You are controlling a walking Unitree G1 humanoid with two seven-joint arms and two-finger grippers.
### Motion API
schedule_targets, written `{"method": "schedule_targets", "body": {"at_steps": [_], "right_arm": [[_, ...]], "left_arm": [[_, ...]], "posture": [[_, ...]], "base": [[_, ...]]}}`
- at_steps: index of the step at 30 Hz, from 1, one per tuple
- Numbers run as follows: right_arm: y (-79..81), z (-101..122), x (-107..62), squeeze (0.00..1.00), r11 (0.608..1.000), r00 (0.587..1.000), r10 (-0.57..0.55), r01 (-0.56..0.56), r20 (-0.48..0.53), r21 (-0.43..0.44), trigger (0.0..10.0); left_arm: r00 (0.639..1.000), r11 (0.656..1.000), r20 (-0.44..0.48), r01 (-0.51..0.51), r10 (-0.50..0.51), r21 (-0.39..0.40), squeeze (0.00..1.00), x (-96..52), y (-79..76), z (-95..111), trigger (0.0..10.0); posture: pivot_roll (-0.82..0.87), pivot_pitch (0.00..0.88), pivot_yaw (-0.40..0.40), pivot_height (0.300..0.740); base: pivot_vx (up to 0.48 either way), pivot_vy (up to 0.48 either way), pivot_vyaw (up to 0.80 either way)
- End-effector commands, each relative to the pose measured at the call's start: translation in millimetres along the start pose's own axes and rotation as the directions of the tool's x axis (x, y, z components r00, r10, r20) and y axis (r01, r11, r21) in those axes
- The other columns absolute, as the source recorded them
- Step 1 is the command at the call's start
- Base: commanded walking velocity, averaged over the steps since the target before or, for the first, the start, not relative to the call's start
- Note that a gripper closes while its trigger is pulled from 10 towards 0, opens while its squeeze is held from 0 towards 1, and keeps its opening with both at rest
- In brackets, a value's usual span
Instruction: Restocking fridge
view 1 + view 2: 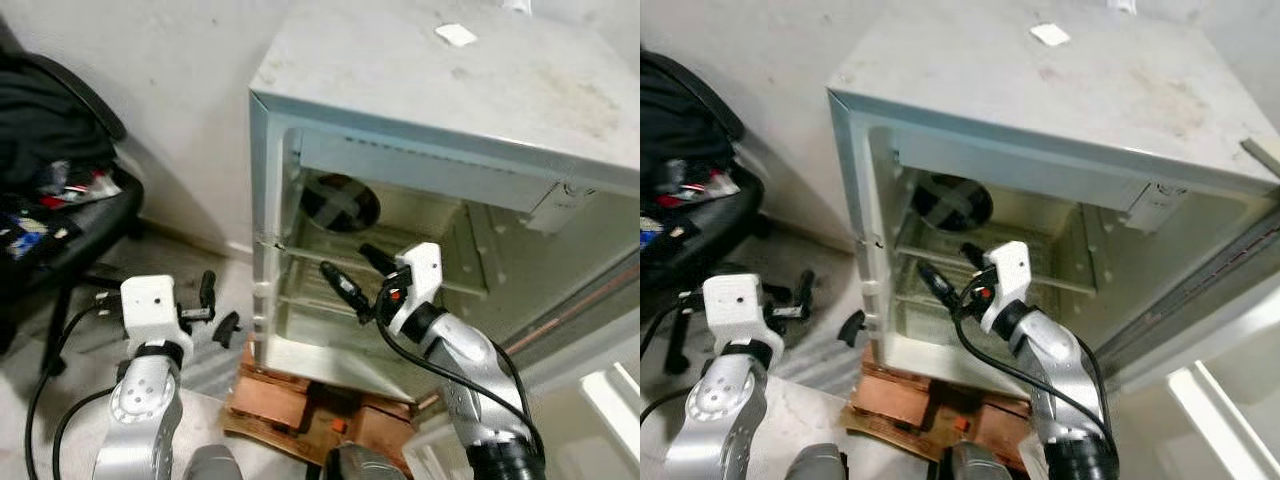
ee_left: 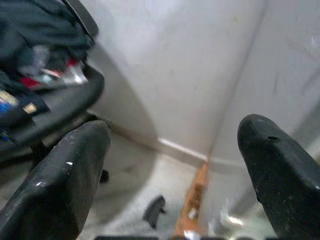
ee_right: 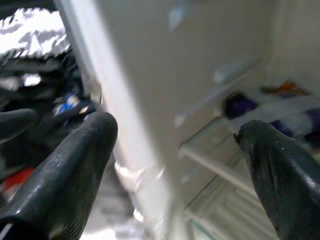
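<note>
While fridge [image 1: 420, 90] stands open at frame centre, right gripper [image 1: 350, 268] is in front of its opening, fingers spread, nothing held. Fridge side wall edge runs between those jaws in right wrist view. Left gripper [image 1: 213, 306] lower left, beside fridge's outer wall, jaws apart, empty. Office chair [image 1: 70, 220] far left.

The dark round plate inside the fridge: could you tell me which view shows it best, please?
The left eye view: the dark round plate lies in full on the fridge's upper shelf. The right eye view shows it likewise, a bit smaller. The right wrist view shows only part of it.
</note>
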State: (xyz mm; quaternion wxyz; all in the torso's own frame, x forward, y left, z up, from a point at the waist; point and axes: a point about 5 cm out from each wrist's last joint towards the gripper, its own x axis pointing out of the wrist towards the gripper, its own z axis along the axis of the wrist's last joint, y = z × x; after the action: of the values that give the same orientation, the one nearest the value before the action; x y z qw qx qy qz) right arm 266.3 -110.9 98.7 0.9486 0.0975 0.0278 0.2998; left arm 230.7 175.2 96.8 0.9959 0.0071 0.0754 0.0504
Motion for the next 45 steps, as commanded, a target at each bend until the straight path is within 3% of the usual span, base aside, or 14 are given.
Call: {"method": "schedule_targets", "body": {"at_steps": [1,9,19,34,45], "right_arm": [[-6.8,6.3,-5.3,0.00,0.996,0.996,-0.081,0.082,0.024,-0.034,10.0],[-22.3,9.7,-12.1,0.00,0.969,0.970,-0.241,0.243,0.035,-0.054,10.0],[-23.2,7.6,-11.5,0.00,0.963,0.964,-0.264,0.265,0.025,-0.040,10.0],[-22.1,7.9,-8.6,0.00,0.958,0.959,-0.283,0.283,0.021,-0.050,10.0],[-22.7,8.9,-5.7,0.00,0.956,0.957,-0.290,0.291,0.024,-0.049,10.0]], "left_arm": [[1.000,1.000,0.004,0.014,-0.014,0.009,0.00,3.8,-2.1,1.1,10.0],[0.999,0.999,0.016,0.028,-0.028,0.021,0.00,9.5,-1.4,2.9,10.0],[0.999,0.999,0.012,0.034,-0.034,0.017,0.00,9.7,-5.6,1.0,10.0],[0.999,0.999,0.017,0.042,-0.042,0.021,0.00,13.6,-7.6,1.0,10.0],[0.999,0.999,0.027,0.029,-0.030,0.033,0.00,16.0,-4.2,4.7,10.0]], "posture": [[0.13,0.000,-0.079,0.740],[0.11,0.000,-0.067,0.740],[0.11,0.000,-0.071,0.740],[0.10,0.000,-0.069,0.740],[0.11,0.000,-0.063,0.740]], "base": [[0.000,0.000,0.00],[-0.293,0.000,-0.07],[-0.366,0.000,-0.54],[-0.424,0.000,0.00],[-0.429,0.000,-0.80]]}}
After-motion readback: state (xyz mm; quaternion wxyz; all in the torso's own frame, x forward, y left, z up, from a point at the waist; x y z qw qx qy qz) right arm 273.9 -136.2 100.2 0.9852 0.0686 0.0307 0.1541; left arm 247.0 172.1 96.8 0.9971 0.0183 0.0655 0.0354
